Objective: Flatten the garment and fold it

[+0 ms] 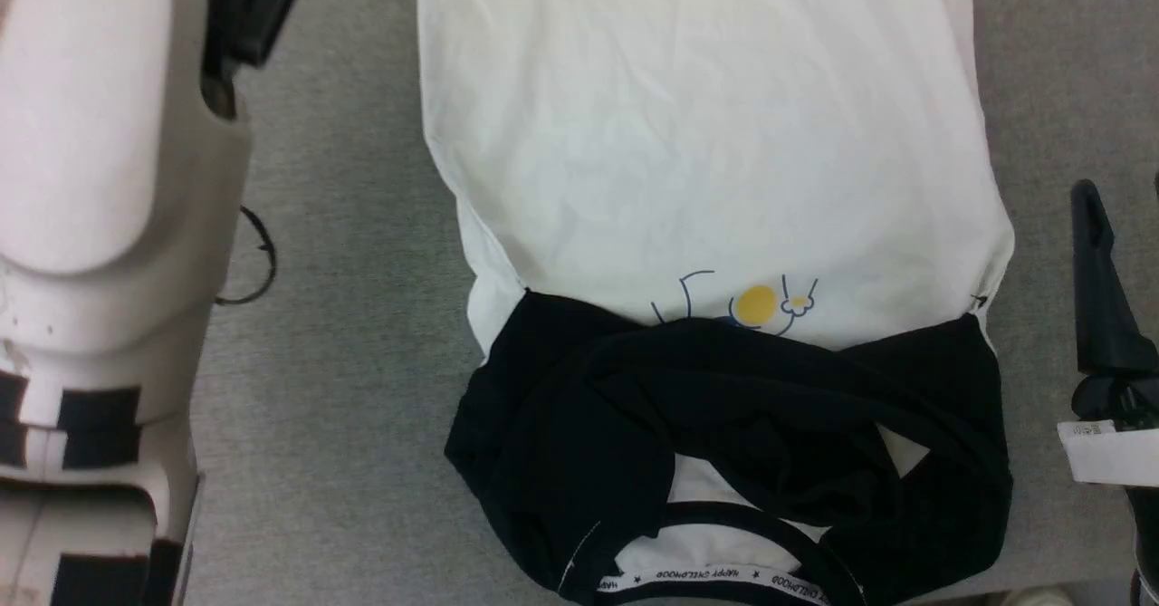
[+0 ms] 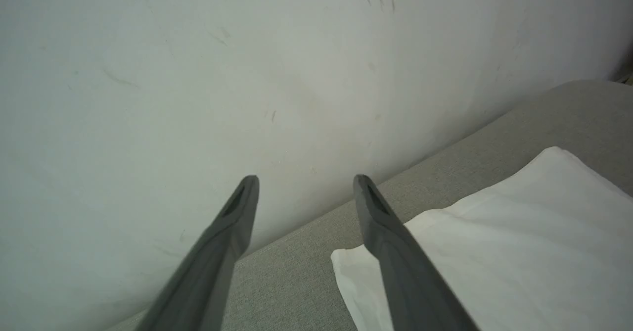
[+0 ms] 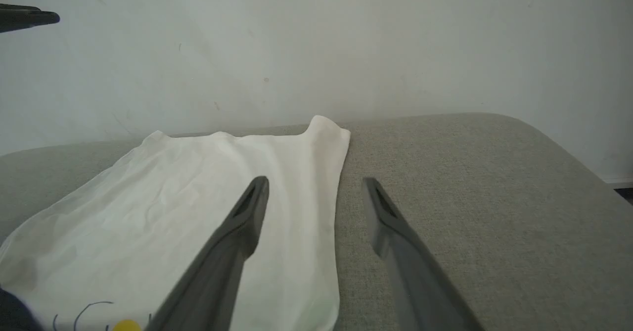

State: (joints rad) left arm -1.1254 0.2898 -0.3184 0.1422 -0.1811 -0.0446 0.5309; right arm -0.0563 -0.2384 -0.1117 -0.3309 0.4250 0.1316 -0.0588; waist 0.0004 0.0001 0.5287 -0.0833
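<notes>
Lying spread out: one garment (image 1: 706, 135)

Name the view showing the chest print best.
Head view: the print sits mid-frame, yellow dot and blue lines clear, its lower part under black sleeves. Right wrist view catches a sliver at its bottom edge; left wrist view, plain white shirt.

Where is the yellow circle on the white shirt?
In the head view, the yellow circle print sits right of centre on the white shirt, just above its bunched black sleeves.
</notes>
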